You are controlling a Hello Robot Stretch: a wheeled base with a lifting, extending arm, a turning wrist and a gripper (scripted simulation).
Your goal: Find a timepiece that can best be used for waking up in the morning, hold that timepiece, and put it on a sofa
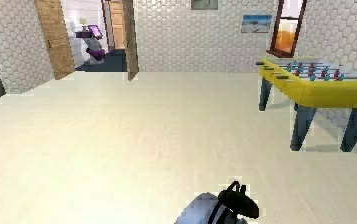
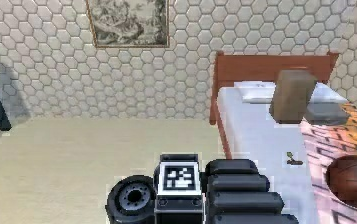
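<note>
The arm's dark blocks sit at the arm side view's bottom edge, with a white square with black marks (image 2: 182, 177) on top. Left of it is the gripper's (image 2: 134, 199) dark rounded body. Its far end is too hard to make out, so I cannot tell whether it holds anything. On the grey sheet of a bed (image 2: 256, 135) with a wooden headboard lies a small dark thing (image 2: 293, 155), too small to name.
The bed carries a white pillow (image 2: 254, 93), a brown box (image 2: 291, 96), a patterned blanket (image 2: 338, 145) and a brown ball (image 2: 350, 180). A framed picture (image 2: 128, 20) hangs on the hexagon-tiled wall. A yellow foosball table (image 1: 311, 80) stands at the forward view's right; an open doorway (image 1: 98, 40) lies across wide pale floor.
</note>
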